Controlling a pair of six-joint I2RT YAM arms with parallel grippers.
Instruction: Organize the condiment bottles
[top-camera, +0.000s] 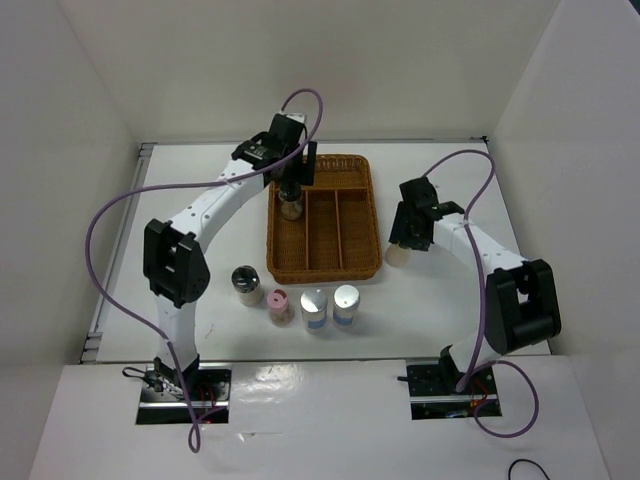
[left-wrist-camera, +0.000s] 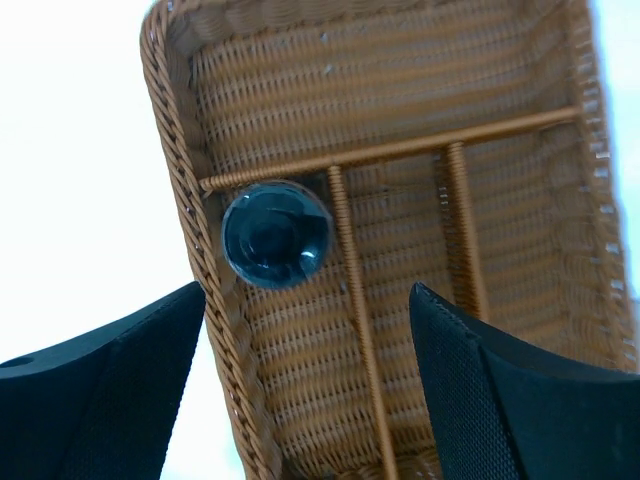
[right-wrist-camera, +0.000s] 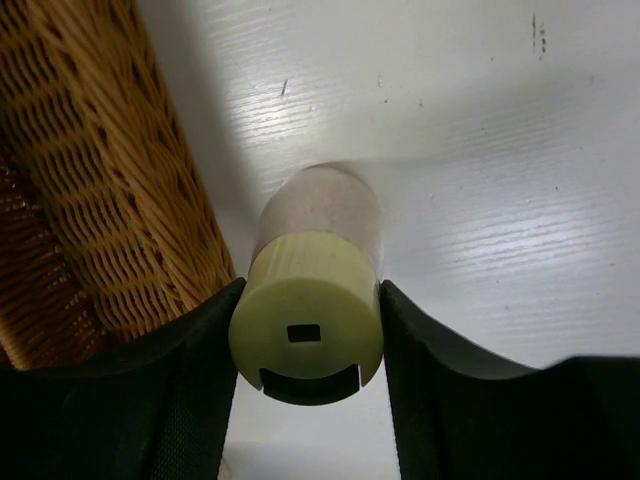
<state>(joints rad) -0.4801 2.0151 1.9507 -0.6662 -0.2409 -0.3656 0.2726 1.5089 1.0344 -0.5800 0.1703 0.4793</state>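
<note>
A black-capped shaker (top-camera: 291, 207) stands in the left compartment of the brown wicker tray (top-camera: 372, 215); its cap shows in the left wrist view (left-wrist-camera: 276, 234). My left gripper (top-camera: 292, 188) hovers over it, open and empty (left-wrist-camera: 305, 300). My right gripper (top-camera: 403, 243) is shut on the yellow-green cap of the beige shaker (right-wrist-camera: 306, 330), which is just outside the tray's right wall (right-wrist-camera: 110, 200). In front of the tray stand a second black-capped shaker (top-camera: 246, 283), a pink-capped one (top-camera: 278, 303) and two silver-topped ones with blue bands (top-camera: 314, 309) (top-camera: 346, 305).
The tray has a cross compartment at the far end and three long compartments; the middle and right ones hold nothing. White walls enclose the table on the left, back and right. Purple cables loop over both arms.
</note>
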